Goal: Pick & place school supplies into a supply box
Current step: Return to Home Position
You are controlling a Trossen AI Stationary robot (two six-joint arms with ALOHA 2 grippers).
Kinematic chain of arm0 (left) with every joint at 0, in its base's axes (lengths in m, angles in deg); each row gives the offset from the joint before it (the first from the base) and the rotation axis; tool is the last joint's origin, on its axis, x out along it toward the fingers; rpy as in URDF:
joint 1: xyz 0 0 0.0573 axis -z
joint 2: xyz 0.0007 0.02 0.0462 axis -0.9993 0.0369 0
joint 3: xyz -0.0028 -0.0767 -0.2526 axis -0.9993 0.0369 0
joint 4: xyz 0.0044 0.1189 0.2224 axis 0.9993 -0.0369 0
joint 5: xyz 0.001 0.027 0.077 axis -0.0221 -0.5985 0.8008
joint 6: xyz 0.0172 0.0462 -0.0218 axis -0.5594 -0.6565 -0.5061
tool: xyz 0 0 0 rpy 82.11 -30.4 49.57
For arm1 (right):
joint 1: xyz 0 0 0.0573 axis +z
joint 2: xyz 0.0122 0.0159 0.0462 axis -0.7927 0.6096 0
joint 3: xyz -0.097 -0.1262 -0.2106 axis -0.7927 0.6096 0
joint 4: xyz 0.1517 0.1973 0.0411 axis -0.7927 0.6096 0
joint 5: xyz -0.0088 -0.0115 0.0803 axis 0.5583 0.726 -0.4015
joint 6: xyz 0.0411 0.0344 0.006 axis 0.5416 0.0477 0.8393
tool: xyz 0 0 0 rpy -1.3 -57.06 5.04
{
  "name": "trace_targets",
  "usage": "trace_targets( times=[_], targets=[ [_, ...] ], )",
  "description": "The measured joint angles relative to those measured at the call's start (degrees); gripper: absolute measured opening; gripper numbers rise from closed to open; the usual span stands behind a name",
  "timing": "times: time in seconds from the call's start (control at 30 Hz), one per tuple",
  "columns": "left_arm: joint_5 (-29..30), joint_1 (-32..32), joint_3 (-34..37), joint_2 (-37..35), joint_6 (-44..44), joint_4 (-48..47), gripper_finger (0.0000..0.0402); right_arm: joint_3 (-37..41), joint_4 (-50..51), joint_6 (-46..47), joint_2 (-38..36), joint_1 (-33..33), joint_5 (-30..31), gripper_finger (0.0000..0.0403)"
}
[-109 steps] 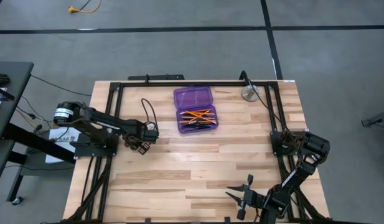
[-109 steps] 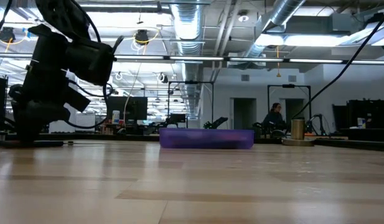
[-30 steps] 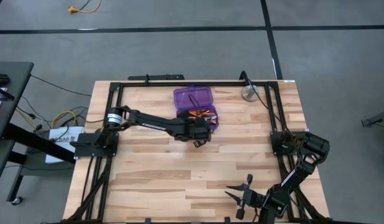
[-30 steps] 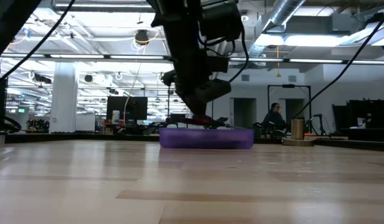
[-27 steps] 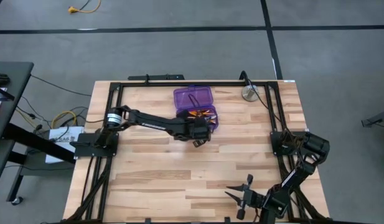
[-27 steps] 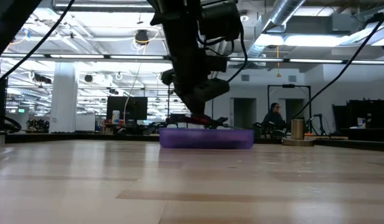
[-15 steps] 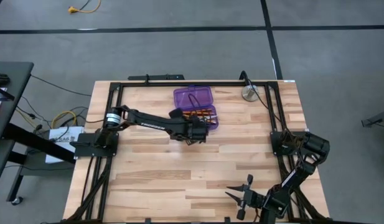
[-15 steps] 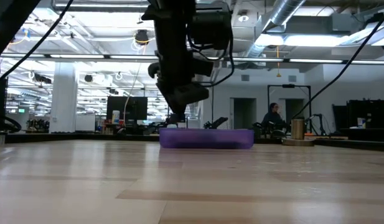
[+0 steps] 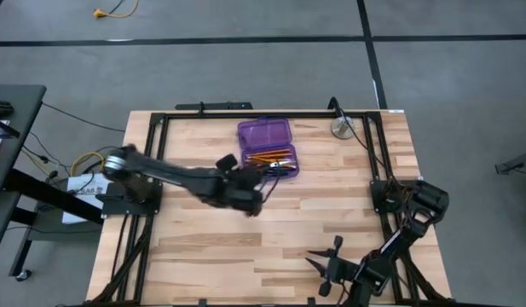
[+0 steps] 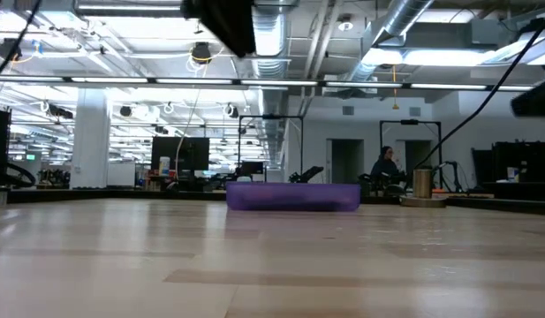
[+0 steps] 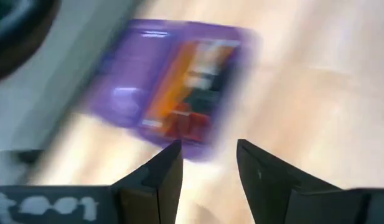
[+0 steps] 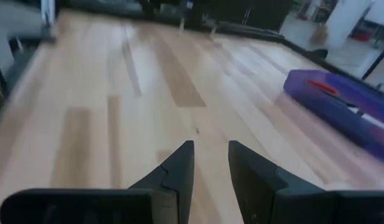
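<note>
The supply box [image 9: 268, 148] lies open near the table's far edge, a low purple bar in the low view [image 10: 292, 196]. Its near half holds orange pencils [image 9: 269, 157], black pens and the red-handled scissors [image 11: 185, 122]. Its far half [image 9: 264, 132] holds nothing that I can see. My left gripper [image 9: 256, 189] [image 11: 208, 167] hangs open and holding nothing above the table, just near and left of the box. My right gripper [image 9: 319, 264] [image 12: 210, 163] is open over the table's near right part, and the box [image 12: 341, 104] shows far ahead of it.
A round silver metal object [image 9: 341, 128] [image 10: 422, 184] stands right of the box by the far edge. A black frame [image 9: 245, 114] runs around the table. Bare wood [image 9: 245, 247] fills the middle and near side. A person [image 10: 389, 166] sits in the room behind.
My left gripper was low over the box's near half, with something red just below it. It has drawn back toward the table's left and near edges and risen to the top of the low view. The scissors now lie in the box. My right arm has shifted slightly.
</note>
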Motion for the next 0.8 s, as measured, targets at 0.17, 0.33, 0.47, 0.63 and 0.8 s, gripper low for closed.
trace_targets(
  times=[0.17, 0.33, 0.47, 0.63, 0.8],
  targets=[
    [-10.12, 7.05, 2.45, -10.02, -5.05, 5.85, 0.0142, 0.00, -0.83, -4.22, 0.00, -1.97, -10.70, 0.0095],
    [2.32, 16.91, 8.34, -21.15, -5.11, 7.13, 0.0142, -0.02, -1.97, -0.19, 0.00, -4.82, -15.77, 0.0095],
    [7.58, 22.78, 22.42, -32.51, -4.72, 19.12, 0.0142, -0.12, -4.80, -4.11, 0.00, -7.27, -21.60, 0.0095],
    [1.32, 22.30, 47.01, -46.98, -8.22, 45.36, 0.0142, -2.36, -11.64, -15.90, -1.37, -8.10, -22.82, 0.0095],
    [-11.65, 13.40, 70.62, -56.52, -12.23, 73.15, 0.0142, -3.09, -16.53, -29.02, -7.92, -8.10, -23.38, 0.0095]
  ],
)
